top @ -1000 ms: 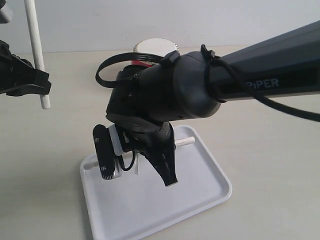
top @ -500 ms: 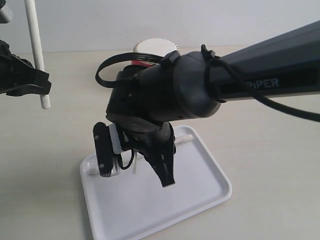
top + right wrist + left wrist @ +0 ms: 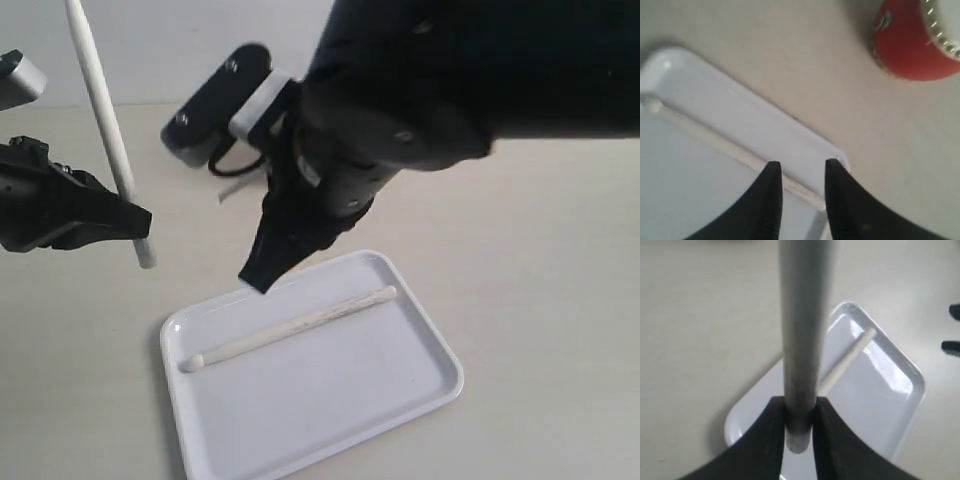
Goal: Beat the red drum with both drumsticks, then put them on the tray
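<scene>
One drumstick [image 3: 290,327] lies slantwise on the white tray [image 3: 400,400], free of any grip. My right gripper [image 3: 258,275] hangs high above the tray. In the right wrist view this gripper [image 3: 801,167] is open and empty, with the lying drumstick [image 3: 715,140] on the tray [image 3: 690,200] beneath it. The red drum [image 3: 912,45] stands beyond the tray's corner; in the exterior view the right arm hides it. At the left, my left gripper [image 3: 135,225] is shut on the other drumstick [image 3: 108,130], held upright. The left wrist view shows the jaws [image 3: 800,407] clamped on that stick [image 3: 802,340] above the tray [image 3: 890,390].
The bulky right arm [image 3: 480,70] fills the upper right of the exterior view, its wrist camera [image 3: 215,105] sticking out to the left. Pale bare tabletop [image 3: 540,260] surrounds the tray.
The right gripper has opened and lifted off the tray, leaving its drumstick lying there. The left gripper with its upright drumstick has shifted right and a little lower.
</scene>
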Tool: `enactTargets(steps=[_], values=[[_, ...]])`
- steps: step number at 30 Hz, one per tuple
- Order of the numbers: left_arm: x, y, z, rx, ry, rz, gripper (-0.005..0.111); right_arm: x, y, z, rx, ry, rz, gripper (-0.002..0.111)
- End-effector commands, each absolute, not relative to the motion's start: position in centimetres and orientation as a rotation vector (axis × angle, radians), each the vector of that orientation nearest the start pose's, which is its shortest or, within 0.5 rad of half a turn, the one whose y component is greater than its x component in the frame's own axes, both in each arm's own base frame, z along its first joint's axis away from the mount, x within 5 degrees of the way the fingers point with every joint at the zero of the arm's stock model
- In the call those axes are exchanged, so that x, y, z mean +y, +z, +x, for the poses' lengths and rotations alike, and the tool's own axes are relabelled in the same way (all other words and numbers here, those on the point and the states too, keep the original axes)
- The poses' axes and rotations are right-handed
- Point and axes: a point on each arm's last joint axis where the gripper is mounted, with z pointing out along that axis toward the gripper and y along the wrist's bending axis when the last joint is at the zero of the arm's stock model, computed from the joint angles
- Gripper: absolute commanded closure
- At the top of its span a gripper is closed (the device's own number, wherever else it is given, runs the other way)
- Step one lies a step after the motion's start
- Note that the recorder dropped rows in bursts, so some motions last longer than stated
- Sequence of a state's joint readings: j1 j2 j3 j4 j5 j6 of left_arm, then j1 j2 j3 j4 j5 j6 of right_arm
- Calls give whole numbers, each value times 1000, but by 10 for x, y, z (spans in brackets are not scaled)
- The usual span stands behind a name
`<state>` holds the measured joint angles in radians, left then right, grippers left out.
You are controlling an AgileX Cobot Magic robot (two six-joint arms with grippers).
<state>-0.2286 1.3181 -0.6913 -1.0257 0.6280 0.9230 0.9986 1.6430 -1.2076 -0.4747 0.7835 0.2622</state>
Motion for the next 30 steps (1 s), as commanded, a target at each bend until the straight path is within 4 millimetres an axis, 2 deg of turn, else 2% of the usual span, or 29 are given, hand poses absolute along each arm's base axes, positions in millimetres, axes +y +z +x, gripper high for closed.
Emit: enactTargets(steps=[1,5,9,13,15,19,23,27,30], values=[[-101,236,213,2303,-802,567,107,251,298,196,2158,55,-1095,78],[-102,242,205,2207,-822,615,107,240,301,189,2138,143,-1012,78],[-106,248,190,2083,-915,681,107,222,282,196,2182,247,-847,78],[-108,242,175,2035,-1022,687,107,216,277,193,2185,494,-665,78],[-107,233,168,2057,-1048,663,107,219,283,189,2127,623,-611,78],[-106,218,158,2080,-1090,626,107,222,290,187,2062,694,-608,78],[-104,208,150,2165,-1150,539,107,218,280,182,2157,615,-712,76],[-104,206,148,2203,-1175,497,107,218,275,175,2219,644,-787,66],[-104,207,149,2206,-1194,456,107,223,277,171,2209,734,-805,64]])
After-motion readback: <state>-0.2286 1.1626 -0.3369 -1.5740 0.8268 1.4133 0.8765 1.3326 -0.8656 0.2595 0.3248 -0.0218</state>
